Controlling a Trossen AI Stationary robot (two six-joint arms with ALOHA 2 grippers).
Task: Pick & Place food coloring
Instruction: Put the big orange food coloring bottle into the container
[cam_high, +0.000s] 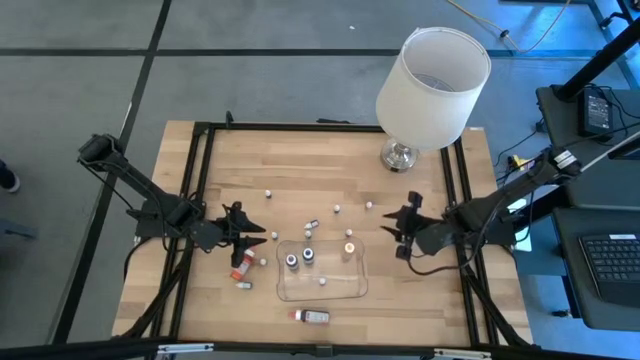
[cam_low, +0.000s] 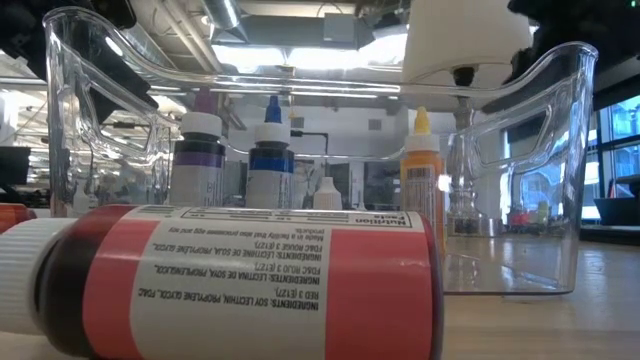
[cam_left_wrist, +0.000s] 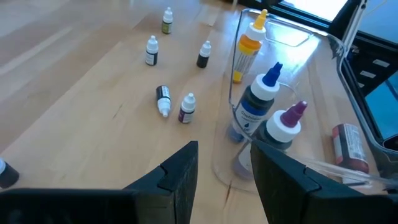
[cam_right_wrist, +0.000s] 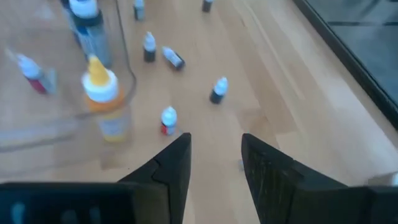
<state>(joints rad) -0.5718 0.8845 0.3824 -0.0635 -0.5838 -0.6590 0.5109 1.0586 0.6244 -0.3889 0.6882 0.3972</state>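
Several tiny food coloring bottles with white caps stand or lie on the wooden table beyond the clear tray (cam_high: 322, 290). One with a dark-purple body (cam_left_wrist: 187, 108) stands next to one lying on its side (cam_left_wrist: 163, 99). A red one (cam_right_wrist: 168, 120) and a dark one (cam_right_wrist: 218, 91) stand ahead of my right gripper. My left gripper (cam_high: 250, 238) (cam_left_wrist: 227, 180) hovers open at the tray's left side. My right gripper (cam_high: 398, 230) (cam_right_wrist: 214, 168) hovers open to the tray's right. Neither has anything between its fingers.
Three taller squeeze bottles stand in the tray: orange (cam_left_wrist: 247, 46), blue (cam_left_wrist: 258, 99) and purple (cam_left_wrist: 283, 127). A large red-labelled bottle (cam_high: 312, 316) lies near the front edge, and another (cam_high: 242, 266) lies by my left gripper. A white-shaded lamp (cam_high: 430, 80) stands at the far right.
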